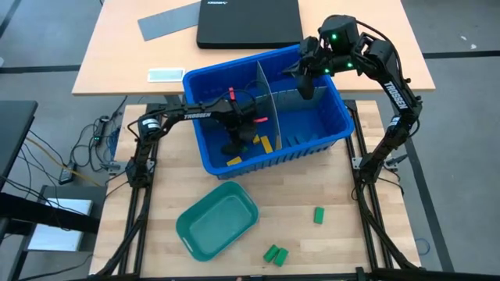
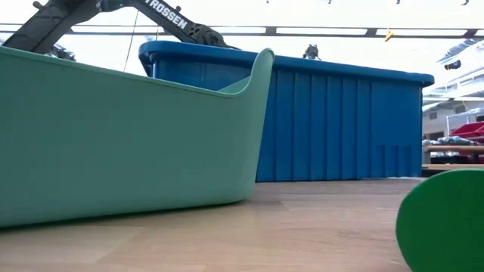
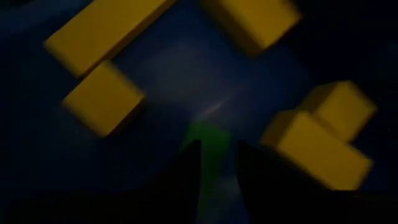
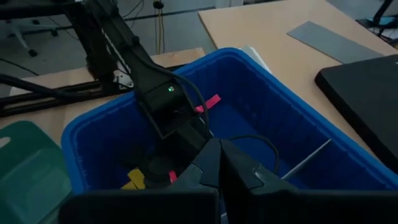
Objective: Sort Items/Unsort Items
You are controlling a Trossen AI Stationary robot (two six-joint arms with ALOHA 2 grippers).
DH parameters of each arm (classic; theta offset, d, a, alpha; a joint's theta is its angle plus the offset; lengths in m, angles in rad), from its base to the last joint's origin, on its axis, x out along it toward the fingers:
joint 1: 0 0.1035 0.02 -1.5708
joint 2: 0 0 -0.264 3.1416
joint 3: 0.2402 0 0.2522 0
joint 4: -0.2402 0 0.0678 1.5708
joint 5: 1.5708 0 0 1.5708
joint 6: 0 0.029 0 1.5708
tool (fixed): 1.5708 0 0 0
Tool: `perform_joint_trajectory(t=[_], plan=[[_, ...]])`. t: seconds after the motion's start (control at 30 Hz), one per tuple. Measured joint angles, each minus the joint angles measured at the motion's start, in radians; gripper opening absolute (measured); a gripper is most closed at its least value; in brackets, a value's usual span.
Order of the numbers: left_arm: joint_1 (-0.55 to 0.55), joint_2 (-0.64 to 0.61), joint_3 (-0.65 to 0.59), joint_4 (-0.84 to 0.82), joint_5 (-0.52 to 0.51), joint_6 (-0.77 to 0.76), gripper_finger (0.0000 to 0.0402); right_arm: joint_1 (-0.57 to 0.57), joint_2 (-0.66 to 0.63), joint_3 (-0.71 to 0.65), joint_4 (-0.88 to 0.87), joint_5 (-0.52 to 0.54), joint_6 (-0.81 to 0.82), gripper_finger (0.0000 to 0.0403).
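Left gripper (image 1: 234, 147) is down inside the blue bin (image 1: 328, 131), in its left compartment at the centre of the high view. In the left wrist view a green block (image 3: 208, 144) sits between its dark fingertips, fingers part open around it (whether gripped or just let go, I cannot tell). Yellow blocks (image 3: 102, 98) lie around it on the bin floor.

Right gripper (image 1: 306, 80) hovers clenched and empty over the bin's upper right rim, above the grey divider (image 1: 269, 100).

Sorting looks partly done: several yellow blocks are binned, but three green blocks (image 1: 275, 254) lie on the table at lower right, and the teal tray (image 1: 217, 221) at lower centre shows nothing in it.

Room is tight for the left arm, between the bin wall and the divider; the table below the bin is open.
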Motion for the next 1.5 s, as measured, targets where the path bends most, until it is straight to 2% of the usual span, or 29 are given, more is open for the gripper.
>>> perform_joint_trajectory(t=[0.07, 0.37, 0.5, 0.6, 0.83, 1.07, 1.33, 1.5], plan=[[-0.003, -0.001, 0.0, -0.009, 0.02, 0.01, 0.0102, 0.0, 0.0, 0.0, -0.006, -0.002, -0.001, 0.0], [-0.003, 0.0, 0.0, 0.044, -0.058, 0.011, 0.0102, 0.0, 0.0, 0.0, -0.018, -0.029, -0.011, 0.0], [-0.004, 0.0, 0.0, 0.049, -0.077, -0.095, 0.0104, 0.001, 0.0, 0.0, -0.018, -0.035, -0.011, 0.0], [-0.004, 0.0, 0.0, 0.043, -0.083, -0.185, 0.0114, 0.001, 0.0, 0.0, -0.018, -0.039, -0.012, 0.0], [-0.007, 0.0, 0.0, 0.015, -0.107, -0.226, 0.0161, 0.001, 0.0, 0.0, -0.017, -0.061, -0.021, 0.0], [0.001, 0.0, 0.0, 0.044, -0.131, -0.197, 0.0201, 0.004, -0.006, 0.0, -0.017, -0.07, -0.019, 0.0], [0.002, 0.0, -0.013, 0.027, -0.094, -0.08, 0.0203, 0.01, -0.016, 0.0, -0.016, -0.087, -0.018, 0.0], [0.0, 0.0, -0.063, 0.039, -0.079, -0.032, 0.0204, 0.01, -0.02, 0.0, -0.015, -0.087, -0.018, 0.0]])
